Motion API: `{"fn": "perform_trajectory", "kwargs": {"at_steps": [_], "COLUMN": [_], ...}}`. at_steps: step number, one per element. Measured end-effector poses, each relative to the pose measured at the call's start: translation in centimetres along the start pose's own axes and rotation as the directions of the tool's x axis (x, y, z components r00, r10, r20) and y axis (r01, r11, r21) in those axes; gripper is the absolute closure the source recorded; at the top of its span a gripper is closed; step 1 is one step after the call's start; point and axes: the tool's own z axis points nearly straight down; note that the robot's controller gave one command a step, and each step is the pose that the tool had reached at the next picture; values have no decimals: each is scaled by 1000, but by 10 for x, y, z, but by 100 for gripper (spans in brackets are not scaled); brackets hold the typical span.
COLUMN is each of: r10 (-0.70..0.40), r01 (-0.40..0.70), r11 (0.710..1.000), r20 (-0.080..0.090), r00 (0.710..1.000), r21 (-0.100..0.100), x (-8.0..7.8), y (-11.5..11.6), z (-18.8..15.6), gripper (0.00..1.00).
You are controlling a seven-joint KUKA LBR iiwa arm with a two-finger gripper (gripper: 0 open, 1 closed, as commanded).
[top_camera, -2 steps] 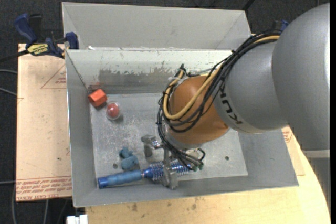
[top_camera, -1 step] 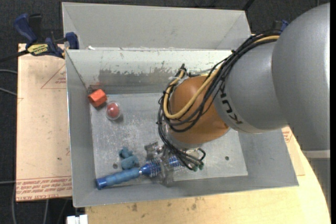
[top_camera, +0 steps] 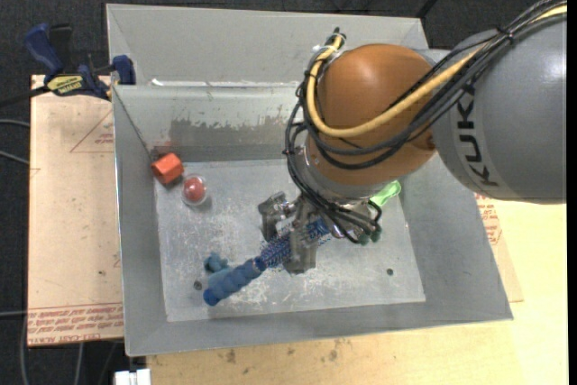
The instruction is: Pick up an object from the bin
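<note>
**Gripper down on the blue brush, mid-bin**

You see the gripper [top_camera: 293, 241] low in the bin [top_camera: 270, 41], a little right of the floor's middle and towards the near wall. It sits right at the upper, bristled end of a blue brush [top_camera: 236, 277]. The brush lies slanted on the floor, its thick handle end pointing down towards the near left corner and its bristles running up under the gripper's metal parts. Grey metal shows on both sides of the bristles, but you cannot tell whether the gripper is open or closed on them, and you cannot tell whether the brush is off the floor at that end.

Just beside the handle, on its upper left, lies a small blue lump [top_camera: 215, 263], close to the handle but apart from it. Well apart from the gripper, towards the far left corner, an orange cube [top_camera: 167, 168] sits against the left wall. A red ball [top_camera: 194, 189] lies just beside it, down and to the right. On the gripper's right, a bright green thing [top_camera: 389, 192] peeks out from under the wrist; its shape is mostly hidden.

The orange cover [top_camera: 374, 108] on the wrist hides much of the bin's right half, with black and yellow cables [top_camera: 397, 117] looped round it. On the grey arm [top_camera: 523, 122] you can read black letters [top_camera: 475, 135], "KUK", running down the housing; the rest of the word is cut off from sight.
</note>
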Motion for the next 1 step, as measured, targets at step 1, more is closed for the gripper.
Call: {"fn": "perform_trajectory", "kwargs": {"at_steps": [1], "r10": [-354], "r01": [354], "r11": [935], "r20": [-7], "r00": [935], "r21": [-5], "x": [-26], "y": [4], "z": [24], "gripper": [100]}}
